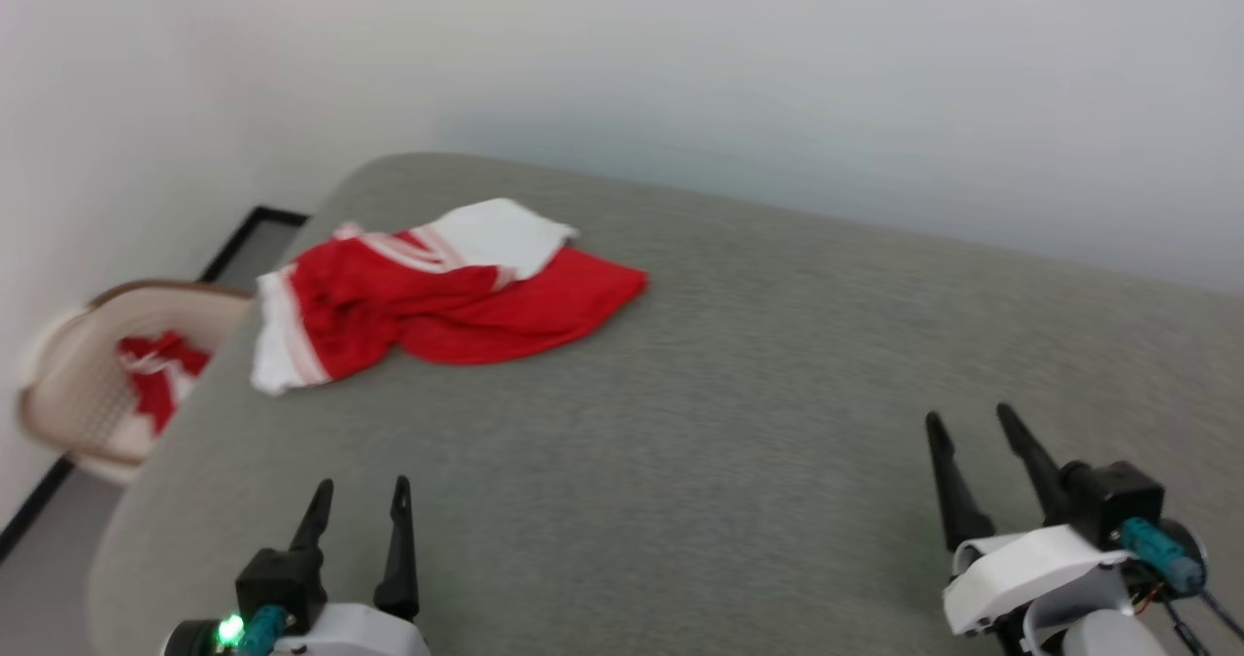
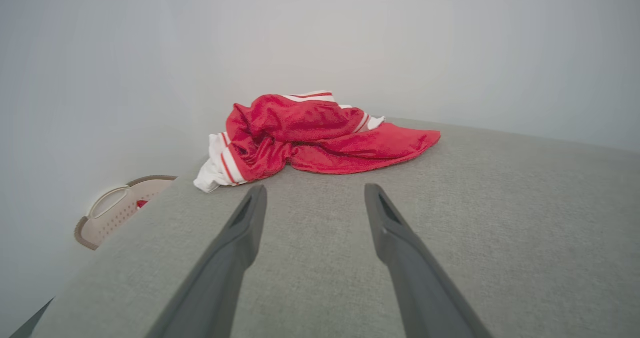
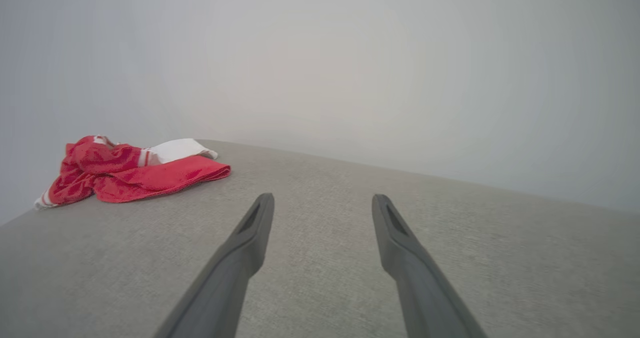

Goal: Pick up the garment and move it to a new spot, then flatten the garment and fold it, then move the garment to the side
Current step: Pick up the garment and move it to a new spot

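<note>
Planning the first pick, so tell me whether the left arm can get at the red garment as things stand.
Probably yes. The left gripper is open, and only bare grey surface lies between it and the crumpled garment. The garment sits near the far left edge, so the arm must stretch forward.

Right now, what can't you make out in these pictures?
- Head view: the crumpled red-and-white shirt hides its front in folds.
- Head view: red-and-white cloth in the beige perforated basket is blurred, partly behind the grey table.
- Left wrist view: the table hides most of the basket.
</note>
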Motion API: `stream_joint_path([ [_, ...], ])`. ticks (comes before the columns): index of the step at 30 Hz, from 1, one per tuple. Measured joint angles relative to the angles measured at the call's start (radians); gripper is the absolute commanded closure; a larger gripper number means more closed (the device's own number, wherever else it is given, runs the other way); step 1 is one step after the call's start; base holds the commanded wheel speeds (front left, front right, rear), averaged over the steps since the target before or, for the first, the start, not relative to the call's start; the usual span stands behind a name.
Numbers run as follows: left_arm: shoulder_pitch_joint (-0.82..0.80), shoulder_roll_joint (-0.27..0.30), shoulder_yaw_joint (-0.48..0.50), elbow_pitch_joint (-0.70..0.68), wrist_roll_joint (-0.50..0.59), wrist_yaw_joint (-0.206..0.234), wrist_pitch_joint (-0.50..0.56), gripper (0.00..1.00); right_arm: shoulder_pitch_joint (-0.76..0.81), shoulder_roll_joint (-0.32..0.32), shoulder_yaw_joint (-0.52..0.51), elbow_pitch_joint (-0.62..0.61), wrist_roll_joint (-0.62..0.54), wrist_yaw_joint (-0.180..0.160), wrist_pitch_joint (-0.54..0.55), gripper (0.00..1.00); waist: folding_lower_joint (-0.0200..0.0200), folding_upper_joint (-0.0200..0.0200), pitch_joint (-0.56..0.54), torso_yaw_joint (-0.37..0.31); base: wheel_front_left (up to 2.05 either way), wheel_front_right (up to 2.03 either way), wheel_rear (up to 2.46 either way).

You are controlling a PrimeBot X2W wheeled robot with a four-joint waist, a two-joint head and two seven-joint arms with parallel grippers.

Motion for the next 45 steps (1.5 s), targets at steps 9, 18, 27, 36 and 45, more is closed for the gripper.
stream_joint_path([
  [9,0.056,-0.011,0.072,-0.070,-0.042,0.043,0.000,0.00,-0.073,0.026,0.159,0.050,0.027,0.000,0.000,0.00,0.0000,0.0000,0.004,0.160,0.00,0.00,0.00],
  [18,0.137,-0.017,0.107,-0.145,-0.094,0.077,0.000,0.00,-0.176,0.023,0.308,0.112,0.090,0.000,0.000,0.00,0.0000,0.0000,0.054,0.220,0.00,0.00,0.00],
  [27,0.112,-0.015,0.059,-0.104,-0.070,0.039,0.000,0.00,-0.134,0.014,0.256,0.089,0.111,0.000,0.000,0.00,0.0000,0.0000,0.045,0.211,0.00,0.00,0.00],
  [36,-0.202,0.096,-0.063,0.086,-0.019,-0.059,0.000,0.00,-0.028,0.022,0.161,0.008,0.065,0.000,0.000,0.00,0.0000,0.0000,0.024,0.159,0.00,0.00,0.00],
  [45,-0.538,0.226,-0.053,0.291,-0.335,-0.072,0.108,0.00,-0.107,0.013,0.174,-0.095,0.069,0.000,0.000,0.00,-0.0001,0.0000,0.049,0.035,0.00,0.00,0.00],
])
